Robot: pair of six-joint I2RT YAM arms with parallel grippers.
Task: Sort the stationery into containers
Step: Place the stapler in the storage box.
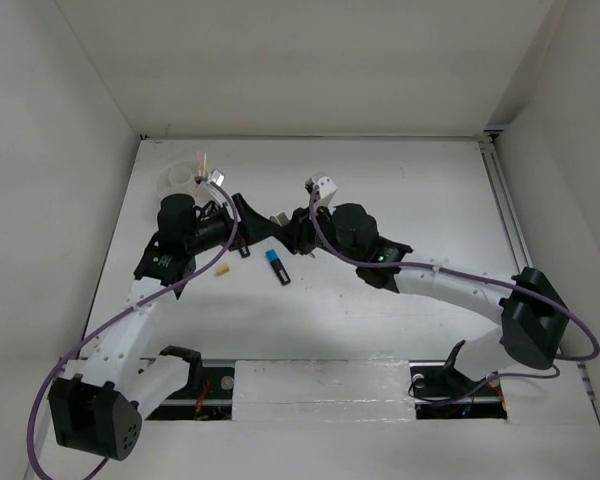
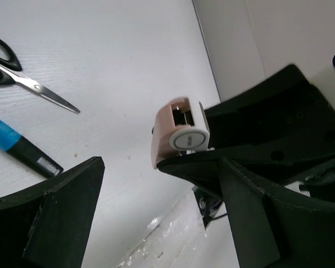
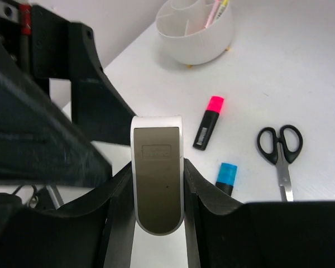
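The block (image 3: 156, 190) is off the desk (image 3: 301, 72), clamped in the right tool (image 3: 157, 166). Both fingers are closed flat on its long sides. Its long axis runs along them, so its white-rimmed end sticks out past the tips toward the top of the right wrist view.

In the left wrist view that free end shows as a round white cap on a pinkish body. It sits mid-frame, just above and beyond the gap of the left tool (image 2: 159, 181). The left tool is wide open and holds nothing. Its two dark fingers stand at the lower left and lower right of that frame, well apart, and neither touches the block.

We read this as a handover about to be made. The block lies ahead of the left tool, so the left fingers would have to close on the part that pokes out, clear of the right fingers. Whether the gap is lined up with the block's narrow sides we cannot tell.

The tub (image 1: 175, 180) sits at the upper left of the top view, with pencils (image 1: 202, 160) upright in it, and the left arm is nearer to it. The scissors (image 3: 282, 167), blue highlighter (image 3: 226, 177) and pink highlighter (image 3: 208, 123) lie loose on the desk below the tub in the right wrist view, not yet sorted.
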